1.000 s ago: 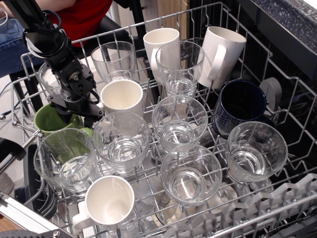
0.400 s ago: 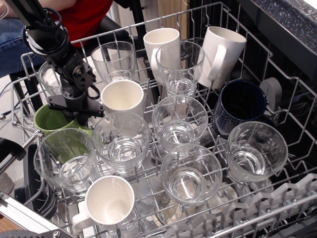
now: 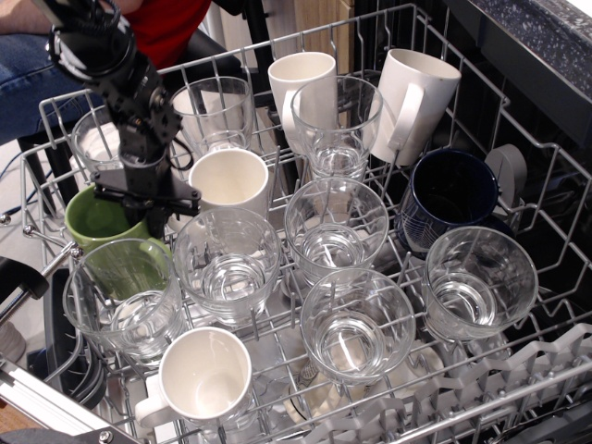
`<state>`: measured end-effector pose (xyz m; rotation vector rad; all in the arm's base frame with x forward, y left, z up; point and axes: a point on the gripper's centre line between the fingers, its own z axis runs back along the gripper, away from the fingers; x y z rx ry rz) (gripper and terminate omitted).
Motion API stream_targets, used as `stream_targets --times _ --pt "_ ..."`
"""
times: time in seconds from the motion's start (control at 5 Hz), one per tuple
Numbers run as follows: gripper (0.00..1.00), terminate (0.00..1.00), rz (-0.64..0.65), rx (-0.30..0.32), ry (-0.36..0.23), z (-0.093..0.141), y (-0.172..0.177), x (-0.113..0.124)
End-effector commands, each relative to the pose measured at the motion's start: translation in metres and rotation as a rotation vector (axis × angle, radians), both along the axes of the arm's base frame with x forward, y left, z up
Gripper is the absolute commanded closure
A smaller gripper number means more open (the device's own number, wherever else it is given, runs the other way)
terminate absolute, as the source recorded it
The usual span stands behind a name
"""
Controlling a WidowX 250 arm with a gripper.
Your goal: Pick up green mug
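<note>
The green mug (image 3: 95,223) stands upright at the left of the dishwasher rack (image 3: 518,139), behind a clear glass (image 3: 125,298). My gripper (image 3: 145,205) points down over the mug's right rim, its black cross bar level just above that rim. The jaws look spread apart, with the fingertips at the rim's height. I cannot tell whether they touch the mug. The mug's right side is hidden by the gripper and its lower part by the glass.
A cream mug (image 3: 228,181) stands right next to the gripper. Several clear glasses fill the rack, one (image 3: 227,256) in front of it. More cream mugs (image 3: 302,81) (image 3: 414,97) (image 3: 203,377) and a navy mug (image 3: 450,196) stand elsewhere. A person in red sits behind.
The arm has swung upright and the gripper has turned from tilted to pointing straight down, shifting slightly left over the green mug's right rim. The mug has barely moved.
</note>
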<state>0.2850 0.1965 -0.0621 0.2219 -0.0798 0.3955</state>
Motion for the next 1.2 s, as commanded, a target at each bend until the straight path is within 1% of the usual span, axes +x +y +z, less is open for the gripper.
stream_targets --times 0.0,0.2,0.4,0.6,0.8,1.0 --pt "1.00 0.00 -0.047 0.065 -0.117 0.084 0.008 0.015" --pt "1.00 0.00 -0.077 0.103 -0.103 0.104 0.005 0.009" --pt "1.00 0.00 -0.101 0.109 -0.090 0.125 0.002 0.000" --pt "1.00 0.00 -0.132 0.096 -0.079 0.145 -0.003 -0.003" --pt "1.00 0.00 -0.214 0.064 -0.098 0.159 -0.008 -0.005" --pt "1.00 1.00 -0.257 0.010 -0.144 0.170 -0.008 -0.008"
